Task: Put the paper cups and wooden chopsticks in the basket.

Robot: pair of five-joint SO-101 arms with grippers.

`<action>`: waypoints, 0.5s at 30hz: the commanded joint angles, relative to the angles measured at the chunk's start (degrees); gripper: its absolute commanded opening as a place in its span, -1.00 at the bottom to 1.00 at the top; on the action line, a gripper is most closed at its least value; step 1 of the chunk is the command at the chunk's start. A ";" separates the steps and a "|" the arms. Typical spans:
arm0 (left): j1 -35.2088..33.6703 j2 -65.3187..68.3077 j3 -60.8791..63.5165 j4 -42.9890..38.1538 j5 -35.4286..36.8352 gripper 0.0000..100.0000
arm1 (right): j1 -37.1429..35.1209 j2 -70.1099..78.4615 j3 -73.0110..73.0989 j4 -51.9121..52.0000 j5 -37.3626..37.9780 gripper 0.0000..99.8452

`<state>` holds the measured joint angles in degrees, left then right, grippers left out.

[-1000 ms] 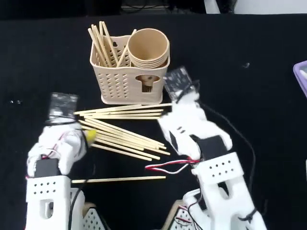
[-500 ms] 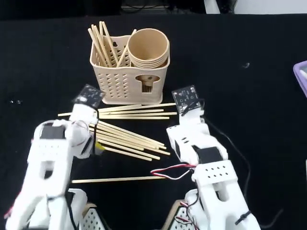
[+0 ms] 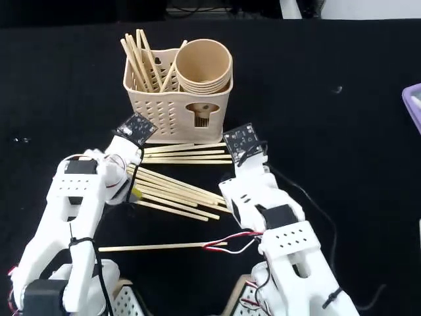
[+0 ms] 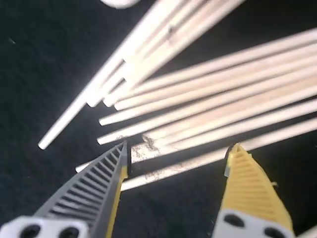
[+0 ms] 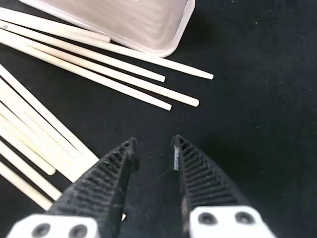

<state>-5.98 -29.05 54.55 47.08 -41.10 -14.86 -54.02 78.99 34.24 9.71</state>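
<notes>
Wooden chopsticks [image 3: 177, 191] lie loose beside the basket [image 3: 172, 115] (paper cups [image 3: 203, 66] inside).

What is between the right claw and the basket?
Loose chopsticks lie between the right gripper and the basket, seen in the right wrist view.

Bright, even light from above falls on the black counter [image 3: 342, 164], which soaks it up and shows almost no shadows. The pale basket [image 3: 172, 118] and the white arms [image 3: 75, 191] stand out strongly against it. A little shade gathers inside the paper cups [image 3: 202, 62]. Seen close, the wooden chopsticks [image 4: 208, 94] gleam nearly white, and the basket's wall glares pale in the right wrist view. The left tool's [image 4: 178, 146] yellow pads catch the light.
</notes>
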 commanded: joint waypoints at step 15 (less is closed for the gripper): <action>0.13 5.01 3.47 -2.20 -1.58 -0.37 | -0.62 -1.98 -0.22 -1.32 0.53 -0.77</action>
<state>-6.07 -26.33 60.26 45.76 -43.03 -14.86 -54.02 78.99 34.24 9.71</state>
